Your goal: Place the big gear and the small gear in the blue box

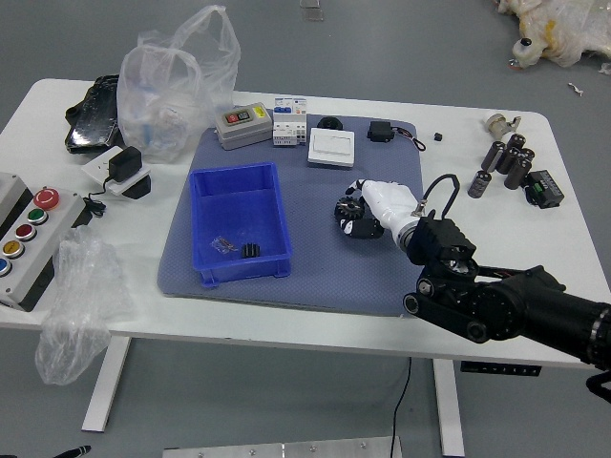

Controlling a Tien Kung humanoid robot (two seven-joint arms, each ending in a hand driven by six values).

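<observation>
My right hand (355, 208) reaches in from the right over the grey mat, with its fingers curled around the black big gear (349, 208) and partly covering it. The blue box (283, 215) lies to the left of that hand, apart from it. Inside, near the front wall, is a small black ribbed piece (250, 250) that looks like the small gear. Only a dark tip of what seems to be my left hand (73, 452) shows at the bottom left corner.
Behind the box and hand stand a grey button box (243, 125), white blocks (290, 129) and a white square device (331, 147). Plastic bags (177, 91) and a button panel (36, 234) are at the left. Dark cylinders (518, 167) stand at the right. A clear packet (222, 245) lies inside the box.
</observation>
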